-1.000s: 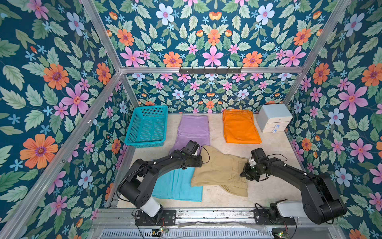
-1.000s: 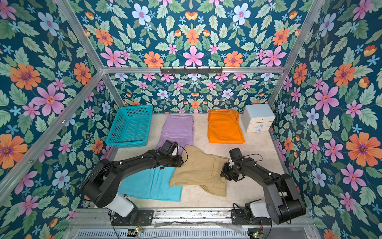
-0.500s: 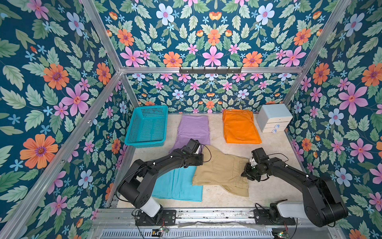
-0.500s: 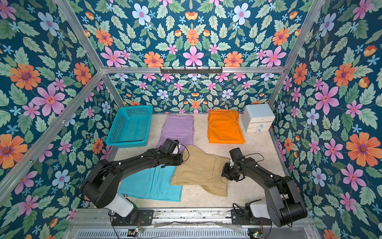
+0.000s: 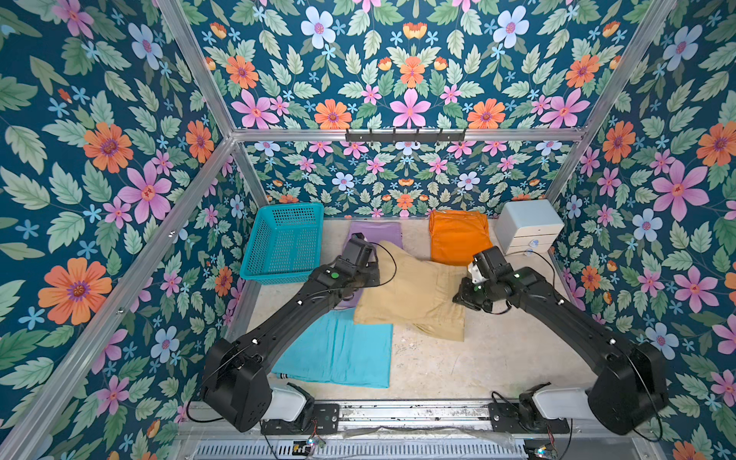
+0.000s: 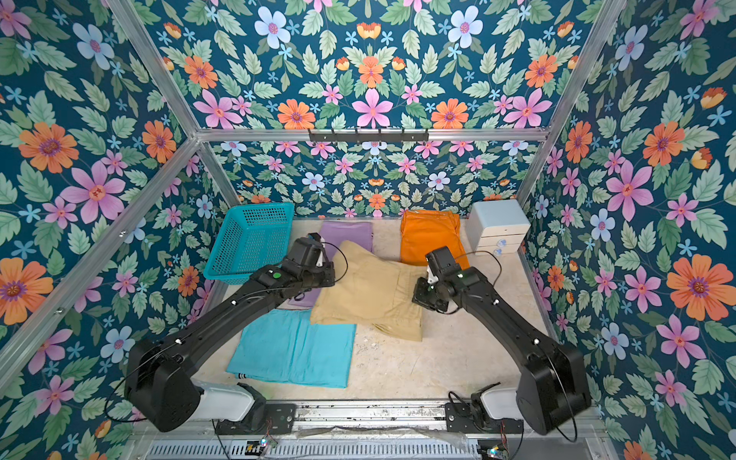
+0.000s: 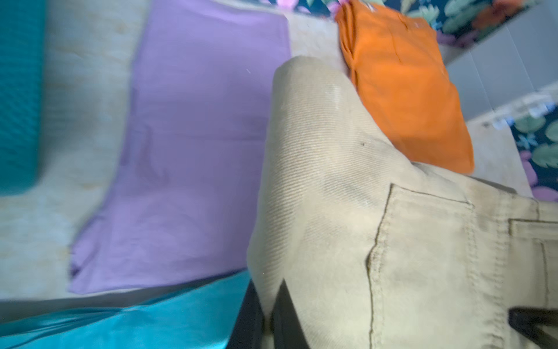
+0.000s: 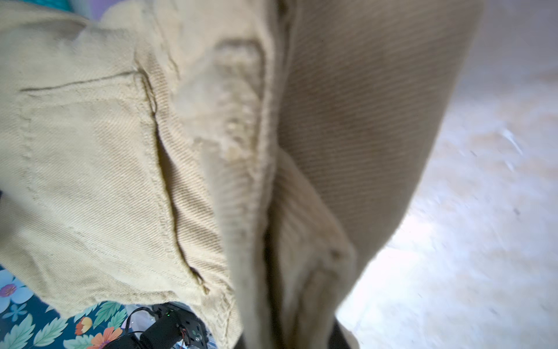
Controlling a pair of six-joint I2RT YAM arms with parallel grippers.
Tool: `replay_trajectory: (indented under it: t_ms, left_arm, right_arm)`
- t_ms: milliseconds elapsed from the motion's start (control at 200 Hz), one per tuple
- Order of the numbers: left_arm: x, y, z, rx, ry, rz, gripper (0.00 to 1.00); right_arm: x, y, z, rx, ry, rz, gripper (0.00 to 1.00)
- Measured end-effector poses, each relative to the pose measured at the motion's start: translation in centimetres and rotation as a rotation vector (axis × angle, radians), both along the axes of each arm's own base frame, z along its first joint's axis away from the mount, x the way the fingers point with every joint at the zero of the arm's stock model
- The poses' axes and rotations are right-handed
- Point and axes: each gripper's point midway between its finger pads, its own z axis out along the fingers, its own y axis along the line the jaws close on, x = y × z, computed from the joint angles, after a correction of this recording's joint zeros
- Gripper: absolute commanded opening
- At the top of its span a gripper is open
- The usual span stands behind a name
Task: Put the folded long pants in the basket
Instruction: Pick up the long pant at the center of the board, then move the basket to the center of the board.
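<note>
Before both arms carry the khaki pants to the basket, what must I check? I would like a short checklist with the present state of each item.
1. Left fingers shut on the khaki pants: ok.
2. Right fingers shut on the same pants: ok.
3. Basket empty: ok.
4. Pants clear of the floor: cannot tell; the near edge hangs low.
5. Fold tidy: not ok; a lower layer sticks out at the near corner.
6. Way to the basket: ok; the purple pants there lie flat.
</note>
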Motion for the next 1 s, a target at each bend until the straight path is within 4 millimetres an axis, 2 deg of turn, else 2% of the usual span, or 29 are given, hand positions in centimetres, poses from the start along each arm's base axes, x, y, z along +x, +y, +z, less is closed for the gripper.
replay_trajectory:
  t_ms: [65, 160, 255, 330, 415, 465, 545, 650, 751, 876, 1001]
  left_arm:
    - [1.7, 2.7, 1.6, 0.026, -0.028, 0.088, 0.0]
    - [4.6, 6.9, 4.3, 0.066, -0.084, 0.213, 0.0]
    - [7.2, 11.0, 5.5, 0.11, -0.112, 0.325, 0.0]
    - [9.1, 14.4, 4.9, 0.125, -0.096, 0.411, 0.0]
    - [11.0, 18.2, 3.4, 0.146, -0.057, 0.498, 0.0]
    - [11.8, 19.8, 2.5, 0.154, -0.036, 0.527, 0.0]
    - [13.1, 22.0, 1.1, 0.172, -0.005, 0.563, 0.0]
    - [14.3, 23.8, -1.2, 0.159, 0.041, 0.58, 0.0]
    - [15.4, 24.5, -4.2, 0.111, 0.115, 0.562, 0.0]
    - [17.3, 23.7, -7.2, 0.058, 0.195, 0.515, 0.0]
    - [17.9, 22.4, -8.8, -0.001, 0.248, 0.468, 0.0]
  right_arm:
    - [2.5, 2.9, 1.3, 0.014, -0.032, 0.044, 0.0]
    - [5.9, 7.0, 2.2, 0.027, -0.065, 0.1, 0.0]
    - [9.2, 11.6, 2.6, 0.04, -0.094, 0.15, 0.0]
    - [11.5, 15.0, 2.9, 0.056, -0.12, 0.186, 0.0]
    - [13.6, 18.4, 2.8, 0.077, -0.143, 0.223, 0.0]
    - [14.6, 19.9, 3.1, 0.088, -0.165, 0.236, 0.0]
    - [15.5, 21.9, 2.4, 0.11, -0.174, 0.254, 0.0]
    - [15.6, 23.1, 1.5, 0.14, -0.159, 0.272, 0.0]
    - [15.1, 23.4, 0.1, 0.151, -0.123, 0.278, 0.0]
    - [14.3, 23.2, -1.1, 0.141, -0.088, 0.275, 0.0]
    - [13.3, 22.6, -0.9, 0.124, -0.085, 0.28, 0.0]
